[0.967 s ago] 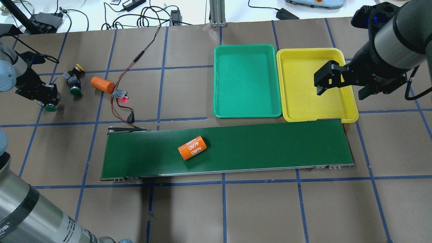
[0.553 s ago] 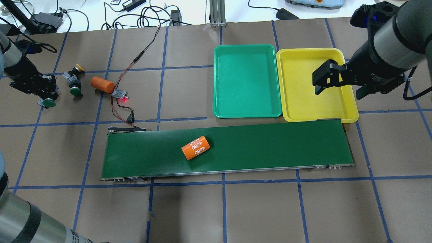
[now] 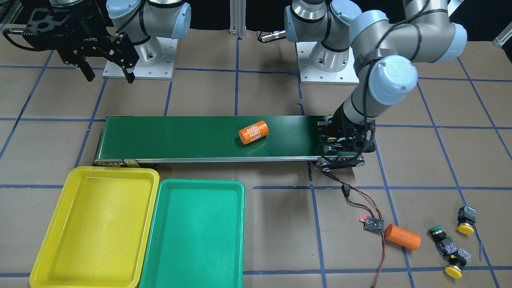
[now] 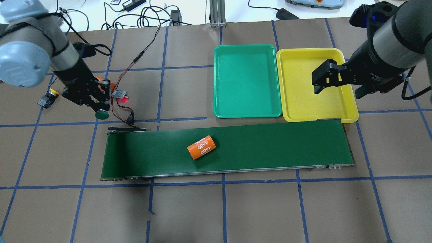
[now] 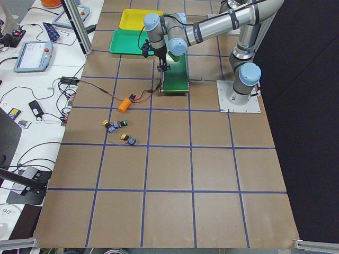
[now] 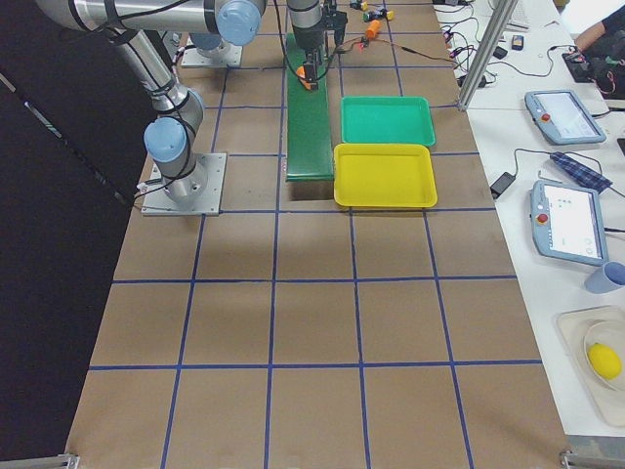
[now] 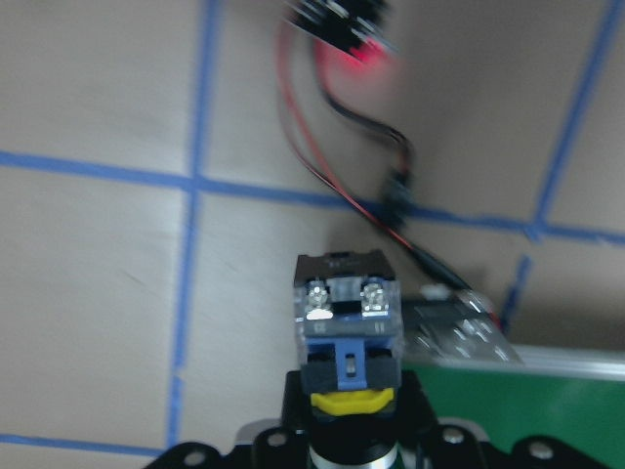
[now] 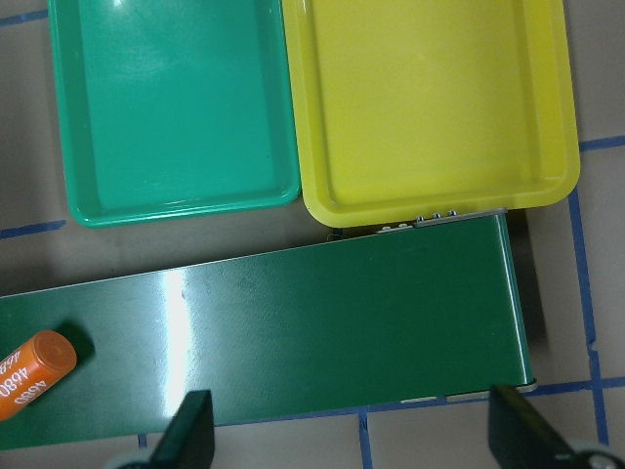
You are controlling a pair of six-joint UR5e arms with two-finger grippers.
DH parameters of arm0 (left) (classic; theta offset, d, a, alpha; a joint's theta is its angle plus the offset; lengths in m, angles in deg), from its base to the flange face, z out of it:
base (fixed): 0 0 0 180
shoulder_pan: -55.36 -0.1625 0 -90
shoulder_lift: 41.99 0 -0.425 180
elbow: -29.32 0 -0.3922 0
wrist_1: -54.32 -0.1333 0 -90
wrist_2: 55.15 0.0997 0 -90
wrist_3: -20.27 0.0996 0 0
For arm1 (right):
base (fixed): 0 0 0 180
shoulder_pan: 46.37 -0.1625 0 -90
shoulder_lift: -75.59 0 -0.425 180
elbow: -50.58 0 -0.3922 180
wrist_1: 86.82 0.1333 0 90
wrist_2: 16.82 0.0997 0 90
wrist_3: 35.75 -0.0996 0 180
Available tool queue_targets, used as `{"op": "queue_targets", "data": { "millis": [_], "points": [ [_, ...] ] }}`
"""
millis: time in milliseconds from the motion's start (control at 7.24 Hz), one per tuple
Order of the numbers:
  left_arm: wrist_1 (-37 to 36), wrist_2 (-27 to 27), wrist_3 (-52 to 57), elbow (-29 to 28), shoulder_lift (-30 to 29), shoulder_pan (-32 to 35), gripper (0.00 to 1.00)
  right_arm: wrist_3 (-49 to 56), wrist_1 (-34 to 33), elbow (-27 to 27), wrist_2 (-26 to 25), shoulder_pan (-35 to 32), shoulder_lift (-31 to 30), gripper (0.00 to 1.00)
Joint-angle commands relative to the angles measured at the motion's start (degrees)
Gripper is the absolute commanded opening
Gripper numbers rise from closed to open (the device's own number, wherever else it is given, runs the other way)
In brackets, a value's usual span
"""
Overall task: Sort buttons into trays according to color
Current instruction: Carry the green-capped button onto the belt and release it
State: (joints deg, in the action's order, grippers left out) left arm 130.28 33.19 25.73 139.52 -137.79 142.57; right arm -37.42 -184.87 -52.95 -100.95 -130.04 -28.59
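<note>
My left gripper (image 4: 99,108) is shut on a green-capped button (image 4: 102,115), held just off the left end of the conveyor belt (image 4: 270,145). The left wrist view shows that button's grey-and-black body (image 7: 347,311) between the fingers. Three more buttons lie on the table: a green one (image 3: 436,231) and two yellow ones (image 3: 465,224) (image 3: 454,269). The green tray (image 4: 248,81) and the yellow tray (image 4: 302,98) sit side by side, both bare. My right gripper (image 4: 320,81) hangs open above the belt's right end, holding nothing.
An orange cylinder marked 4680 (image 4: 201,147) lies on the belt. A second orange cylinder (image 3: 402,237) rests beside a small board with a red light (image 3: 373,224) and red-black wires. Cables and devices line the table's far edge.
My left arm has swung right from the button cluster toward the belt's left end, carrying the green button. The orange cylinder on the belt has drifted right. The right gripper has barely moved.
</note>
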Motion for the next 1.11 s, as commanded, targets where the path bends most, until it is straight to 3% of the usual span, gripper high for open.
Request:
{"op": "queue_targets", "data": {
  "millis": [0,138,276,414,553,691,967],
  "points": [
    [-3.79,0.08,0.25,7.55,3.58,2.27,0.0,0.09,-0.04,0.0,-0.07,0.0,0.03,1.0],
    [-3.8,0.0,-0.01,8.62,4.2,2.61,0.0,0.09,0.13,-0.09,-0.07,0.0,0.03,1.0],
    [-3.89,0.08,-0.01,9.76,4.04,2.97,0.12,0.09,0.05,-0.09,-0.07,0.0,0.03,1.0],
    [-5.71,0.08,0.51,9.6,3.34,2.88,0.75,0.09,-0.04,0.0,0.02,0.0,0.03,1.0],
    [-7.65,0.26,0.52,9.25,4.46,2.97,1.0,0.09,0.04,-0.09,0.02,0.0,0.03,1.0],
    [-7.14,0.26,0.52,6.72,5.08,2.1,1.0,0.09,0.13,-0.09,0.02,0.0,0.03,1.0],
    [5.28,0.0,0.78,-5.8,4.13,-4.02,1.0,0.09,0.13,-0.09,0.02,0.0,0.03,1.0]
  ]
}}
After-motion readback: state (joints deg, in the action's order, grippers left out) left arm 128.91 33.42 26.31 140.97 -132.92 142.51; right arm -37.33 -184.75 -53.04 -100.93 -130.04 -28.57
